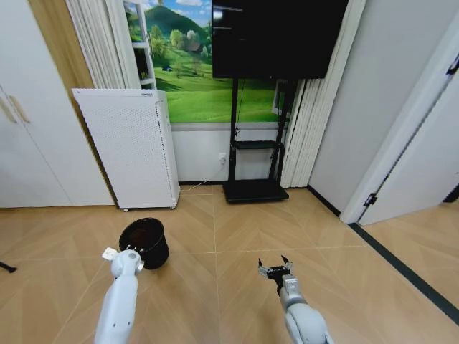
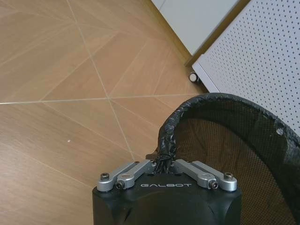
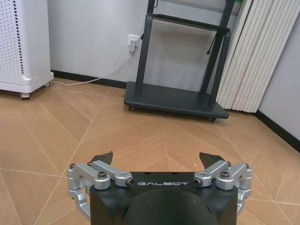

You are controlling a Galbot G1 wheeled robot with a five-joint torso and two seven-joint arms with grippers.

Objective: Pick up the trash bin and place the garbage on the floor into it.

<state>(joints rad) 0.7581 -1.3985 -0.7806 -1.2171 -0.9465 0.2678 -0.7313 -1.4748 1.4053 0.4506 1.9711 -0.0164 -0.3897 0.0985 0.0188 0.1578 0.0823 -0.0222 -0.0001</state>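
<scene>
The bin (image 1: 144, 242) hangs lower left of centre just above the floor (image 1: 229, 236); my left gripper (image 2: 162, 165) has its fingers pinched shut on the rim, so I judge setting it down comes next. Inside looks dark, apparently empty. My right gripper (image 1: 275, 269) hangs open, lower centre.

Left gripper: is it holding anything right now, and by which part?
Yes. The left gripper is shut on the bag-lined rim of the small black round trash bin. The right gripper is open, holding nothing.
</scene>
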